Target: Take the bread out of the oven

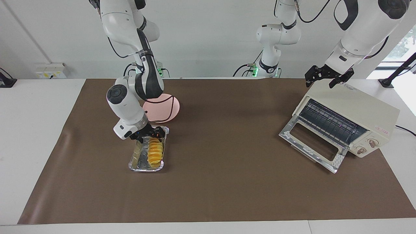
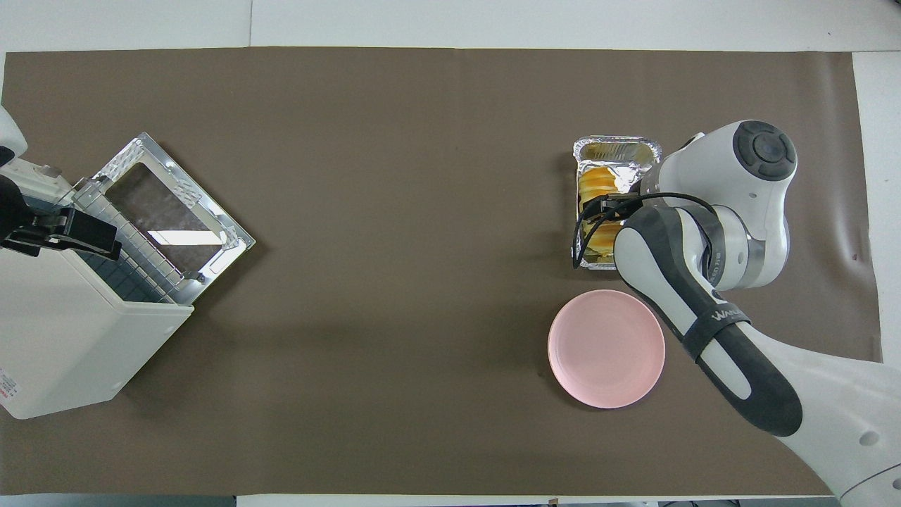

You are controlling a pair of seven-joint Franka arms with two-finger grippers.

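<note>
my right gripper (image 1: pixel 150 136) is low over the foil tray (image 1: pixel 148 152), at the middle of it, and my jaws stand apart around the middle of the bread (image 1: pixel 155 152) rather than clamped on it. the bread lies lengthwise in the tray, already out of the oven, toward the right arm's end of the brown mat (image 1: pixel 221 182) and about midway between its edges. i judge the loaf was brought here in its tray because the crinkled foil gives something to slide on and off the rack, and that my jaws are spread so wide because they straddle the loaf across its width. the pink plate (image 1: pixel 170 109) sits just beside the tray, nearer to the robots, half hidden by my forearm in the facing view; it looks placed as the landing spot, so the next move would be a short lift across.

at the left arm's end of the mat the toaster oven (image 1: pixel 354 113) stands turned at an angle, its glass door (image 1: pixel 312 143) dropped flat onto the mat and the wire rack (image 1: pixel 328 122) bare. my left gripper (image 1: pixel 328 77) waits high over the oven's open front, jaws apart and holding nothing.
</note>
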